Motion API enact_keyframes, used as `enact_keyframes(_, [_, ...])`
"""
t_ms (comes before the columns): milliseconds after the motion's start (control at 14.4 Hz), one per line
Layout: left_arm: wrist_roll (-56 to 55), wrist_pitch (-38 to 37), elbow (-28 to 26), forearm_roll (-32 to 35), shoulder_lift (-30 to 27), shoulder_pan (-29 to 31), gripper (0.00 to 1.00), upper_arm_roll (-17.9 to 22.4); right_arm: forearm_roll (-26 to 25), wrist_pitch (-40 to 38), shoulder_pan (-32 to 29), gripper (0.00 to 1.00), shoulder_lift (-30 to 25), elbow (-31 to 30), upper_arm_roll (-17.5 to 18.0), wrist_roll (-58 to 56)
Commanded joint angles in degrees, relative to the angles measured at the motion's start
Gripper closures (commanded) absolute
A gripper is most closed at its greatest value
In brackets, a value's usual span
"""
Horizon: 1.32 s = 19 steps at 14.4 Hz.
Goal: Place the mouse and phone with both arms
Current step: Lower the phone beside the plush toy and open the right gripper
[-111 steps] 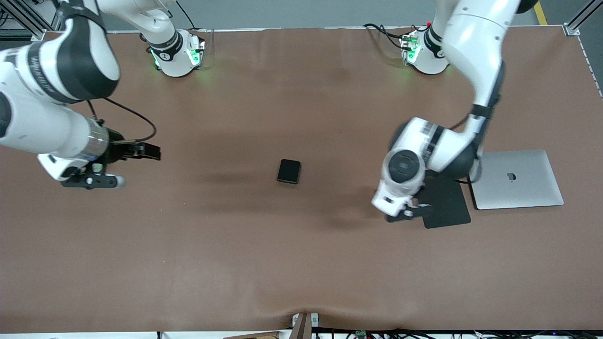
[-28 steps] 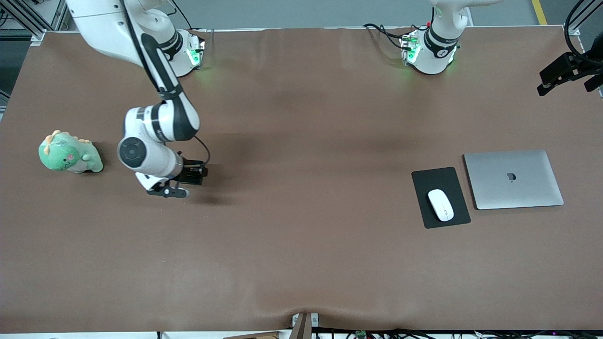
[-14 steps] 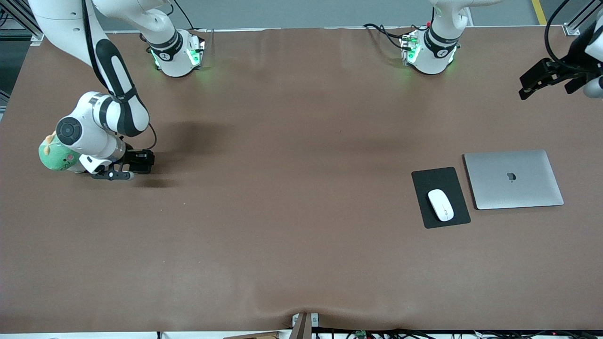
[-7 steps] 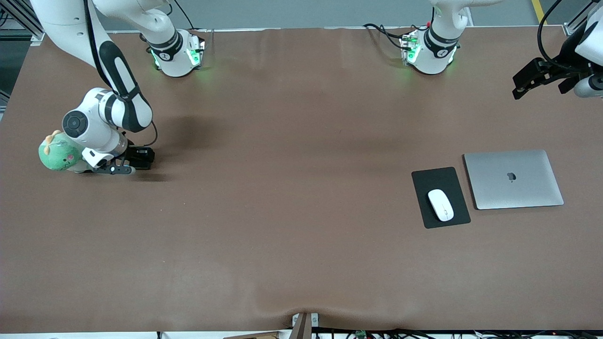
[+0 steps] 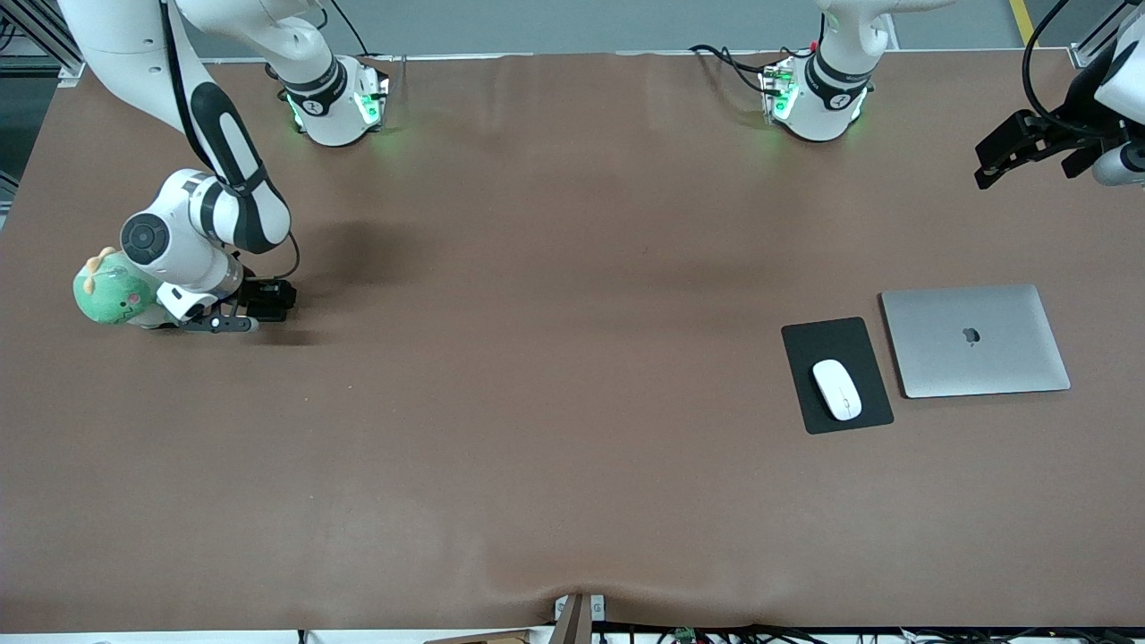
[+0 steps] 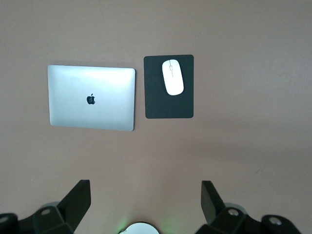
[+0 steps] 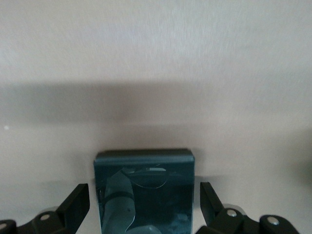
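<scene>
The white mouse (image 5: 836,389) lies on the black mouse pad (image 5: 827,340); both also show in the left wrist view, mouse (image 6: 172,77) on pad (image 6: 168,108). The black phone (image 7: 146,175) lies flat on the table between my right gripper's (image 7: 144,209) open fingers, with a small gap on each side. In the front view my right gripper (image 5: 259,304) is down at the table beside the green plush and mostly hides the phone. My left gripper (image 5: 1020,148) is open and empty, high over the left arm's end of the table; its own view (image 6: 145,204) shows its fingers wide apart.
A green dinosaur plush (image 5: 112,295) sits at the right arm's end, touching or nearly touching the right arm's wrist. A closed silver laptop (image 5: 975,340) lies beside the mouse pad, and also shows in the left wrist view (image 6: 91,97).
The right arm carried the phone from the table's middle to beside the plush and has settled low there. The left arm left the mouse on the pad, rose, and now barely moves.
</scene>
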Motion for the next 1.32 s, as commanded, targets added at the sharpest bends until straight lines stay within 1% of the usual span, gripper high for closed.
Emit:
enact_keyframes(0, [-0.37, -0.39, 0.82, 0.3, 0.31, 0.41, 0.0, -0.26, 0.24, -8.48, -0.53, 0.0, -0.79, 6.77, 0.44, -0.49])
enact_keyframes(209, [-0.46, 0.4, 0.82, 0.3, 0.4, 0.32, 0.0, -0.26, 0.33, -20.0, -1.93, 0.0, -0.44, 18.1, 0.53, -0.58])
enact_keyframes(278, [-0.46, 0.4, 0.73, 0.3, 0.4, 0.41, 0.0, -0.26, 0.33, -22.73, -2.72, 0.0, -0.26, 21.45, 1.14, -0.58])
enact_keyframes(348, [-0.46, 0.14, 0.73, 0.3, 0.32, 0.32, 0.0, -0.26, 0.33, -24.59, -3.51, 0.0, -0.08, 24.44, 1.84, -0.41])
enact_keyframes(696, [-0.55, 0.4, 1.0, 0.12, 0.4, 0.23, 0.0, -0.34, 0.5, -25.65, -4.39, 0.0, 0.97, 34.99, 4.13, -0.4])
enact_keyframes(765, [-0.55, 0.4, 0.91, 0.12, 0.4, 0.23, 0.0, -0.34, 0.5, -27.49, -5.18, 0.0, 1.67, 37.8, 4.83, -0.49])
enact_keyframes(904, [-0.28, -0.03, 0.91, 0.21, 0.32, 0.15, 0.0, -0.34, 0.42, -33.54, -8.25, 0.0, 2.64, 44.74, 8.16, -0.58])
enact_keyframes(974, [-0.37, -0.3, 0.82, 0.21, 0.05, 0.15, 0.0, -0.34, 0.42, -35.66, -8.7, 0.0, 2.64, 47.38, 8.79, -0.67])
enact_keyframes(1113, [-0.28, -0.56, 0.91, 0.21, -0.03, 0.15, 0.0, -0.34, 0.42, -40.4, -8.79, 0.0, 2.64, 53.18, 8.97, -0.58])
enact_keyframes(1252, [-0.46, -1.0, 0.73, 0.21, -0.04, 0.06, 0.0, -0.34, 0.33, -42.88, -9.4, 0.0, 2.64, 56.53, 8.88, -0.67])
